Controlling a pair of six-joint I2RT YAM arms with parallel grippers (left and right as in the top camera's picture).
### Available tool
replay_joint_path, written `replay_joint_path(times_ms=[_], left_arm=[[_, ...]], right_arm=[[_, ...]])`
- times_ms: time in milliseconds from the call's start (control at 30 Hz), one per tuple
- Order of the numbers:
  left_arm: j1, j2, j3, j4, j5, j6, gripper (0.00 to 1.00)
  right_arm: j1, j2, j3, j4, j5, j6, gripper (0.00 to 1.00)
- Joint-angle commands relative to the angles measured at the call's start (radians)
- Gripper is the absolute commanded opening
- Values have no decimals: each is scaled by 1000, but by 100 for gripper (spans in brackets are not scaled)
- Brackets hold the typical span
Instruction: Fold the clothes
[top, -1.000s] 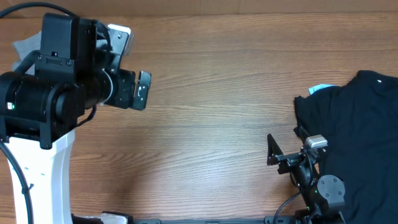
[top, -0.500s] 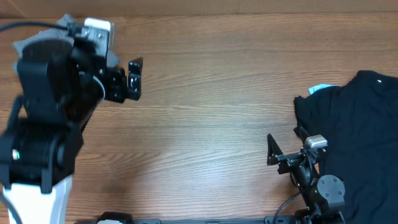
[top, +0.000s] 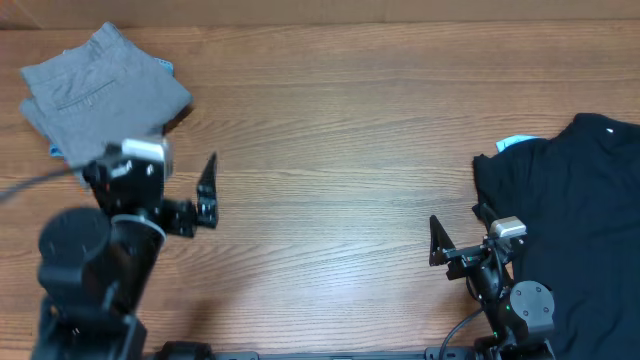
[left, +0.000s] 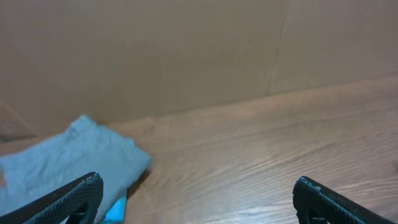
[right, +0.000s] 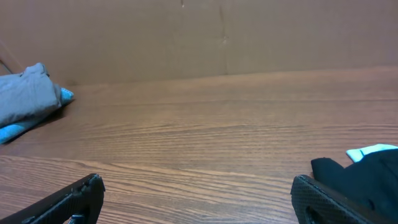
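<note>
Left gripper (left: 198, 185) was seen spread wide, its two dark fingers (left: 68, 198) set at the lower corners of the left wrist view and nothing held between them. From overhead, this gripper (top: 207, 192) was found over bare wood on the left side of the table (top: 340, 130), near the shorts (top: 100, 85) but apart from them. It was held well above the wood, not touching it.

The shorts were laid at the far left corner of the table as a compact grey bundle, folded over on itself, with a pocket seam shown on top. In the left wrist view the shorts (left: 65, 162) were placed ahead and to the left, close to the brown wall (left: 186, 56) behind the table. A light-blue cloth (left: 115, 211) was seen peeking out from under their near edge. In the right wrist view the shorts (right: 28, 96) were shown far off at the left, with the same blue cloth (right: 12, 132) beneath them.

At the near right of the table, the right gripper (top: 458, 238) was held just beside the black garment (top: 580, 220). Its jaws were likewise parted wide in the right wrist view, where nothing was gripped by the right gripper (right: 198, 185). The black garment (right: 367, 180) was spread over the right end of the table, and a pale blue scrap (top: 515, 143) was left showing at its far edge.
</note>
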Motion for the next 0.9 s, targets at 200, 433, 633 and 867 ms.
replay_joint_path(times_ms=[200,433,633,867], left_arm=[[28,-351,-403,175,15,24,100],[27,-615,-682,265,17,23,100],[23,-689,-862,358,41,17,100],[23,-689,-1036,520,40,-35,100]], right_arm=[[-7,-12,-2,10,9,-3,100],[-7,-12,-2,10,9,-3,100],[-7,-12,-2,10,9,-3,100],[-7,-12,-2,10,9,-3,100]])
